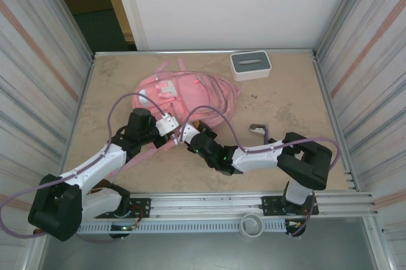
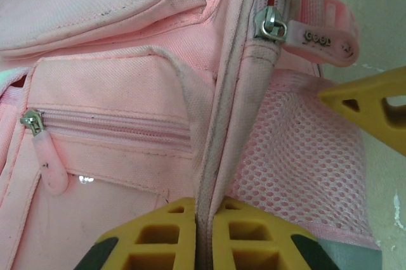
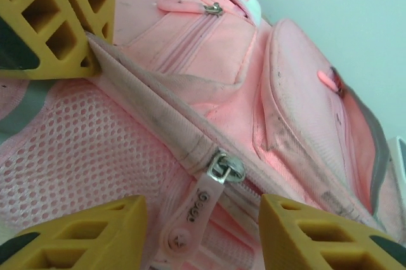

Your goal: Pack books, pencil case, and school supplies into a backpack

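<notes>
Backpack (image 1: pixel 190 89) lies flat on table (image 1: pixel 285 102), centre-left, w/ straps (image 1: pixel 223 102) looped out to its right. Both tools sit at its near edge.

L tool (image 1: pixel 169 123) is clamped tight on the pack. L wrist view has its yellow fingers (image 2: pixel 158 238) pinching a raised seam strip beside the main zip, fabric squeezed btwn them.

R tool (image 1: pixel 189 135) is just right of L tool, almost touching it from above. Its jaws stand well apart and hold nothing. Zip slider (image 3: pixel 227 168) and pink pull tab (image 3: pixel 190 213) lie in the gap btwn its fingers (image 3: pixel 323 235), w/ no contact I can make out.

Room: bare table right of the pack and along the near side. White box (image 1: pixel 250 65) sits at the far edge, near the strap loops but not touching. Small loose item (image 1: pixel 257 128) lies right of R tool, beside R forearm; too small to identify. Ribbed walls close in left and right, w/ a rail along the near edge.

Top view gives the layout, but the grip point is hidden under the tools. Wrist views give the pinch, the mesh side panel (image 2: pixel 304 175) and a closed front-pocket zip (image 2: pixel 114 124).
</notes>
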`<state>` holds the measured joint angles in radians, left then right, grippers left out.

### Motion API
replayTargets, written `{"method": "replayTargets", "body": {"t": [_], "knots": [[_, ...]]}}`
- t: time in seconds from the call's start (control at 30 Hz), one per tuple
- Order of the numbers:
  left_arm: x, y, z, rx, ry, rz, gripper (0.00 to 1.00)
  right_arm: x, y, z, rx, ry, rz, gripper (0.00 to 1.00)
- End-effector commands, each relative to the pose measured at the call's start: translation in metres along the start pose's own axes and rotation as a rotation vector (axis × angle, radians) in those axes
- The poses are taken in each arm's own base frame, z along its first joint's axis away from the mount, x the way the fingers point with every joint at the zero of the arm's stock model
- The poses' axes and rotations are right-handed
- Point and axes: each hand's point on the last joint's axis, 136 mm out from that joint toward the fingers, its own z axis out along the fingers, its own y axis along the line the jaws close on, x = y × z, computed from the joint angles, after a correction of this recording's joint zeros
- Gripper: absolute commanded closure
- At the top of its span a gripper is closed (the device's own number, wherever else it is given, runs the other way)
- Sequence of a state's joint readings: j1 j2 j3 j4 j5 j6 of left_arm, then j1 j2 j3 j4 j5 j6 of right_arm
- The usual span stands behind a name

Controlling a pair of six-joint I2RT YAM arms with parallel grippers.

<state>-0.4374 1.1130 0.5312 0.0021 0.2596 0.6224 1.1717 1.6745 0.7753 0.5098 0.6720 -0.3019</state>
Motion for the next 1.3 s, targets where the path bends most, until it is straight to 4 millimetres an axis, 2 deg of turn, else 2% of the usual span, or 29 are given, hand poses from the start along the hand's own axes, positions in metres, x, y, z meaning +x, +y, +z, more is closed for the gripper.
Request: {"method": "replayTargets", "body": {"t": [0.0,0.5,0.8,0.87,1.1,1.27], "knots": [[-0.034,0.005,-0.005,0.022,-0.114,-0.013,0.93,-0.013,-0.005,0.002,0.054,-0.02,-0.015,0.57],[-0.033,0.006,-0.003,0.019,-0.101,-0.023,0.93,-0.01,-0.02,-0.013,0.071,-0.046,0.054,0.87],[-0.034,0.007,-0.004,0.016,-0.1,-0.022,0.94,-0.004,-0.025,-0.017,-0.043,-0.027,0.223,1.0],[-0.033,0.007,-0.004,0.016,-0.097,-0.023,0.94,0.0,-0.029,-0.018,-0.059,-0.016,0.268,1.0],[-0.031,0.015,-0.006,-0.037,-0.09,-0.023,0.94,0.024,-0.051,-0.022,-0.111,0.05,0.45,1.0],[-0.026,0.031,-0.012,-0.142,-0.078,-0.029,1.0,0.063,-0.085,-0.029,-0.05,0.161,0.609,1.0]]}}
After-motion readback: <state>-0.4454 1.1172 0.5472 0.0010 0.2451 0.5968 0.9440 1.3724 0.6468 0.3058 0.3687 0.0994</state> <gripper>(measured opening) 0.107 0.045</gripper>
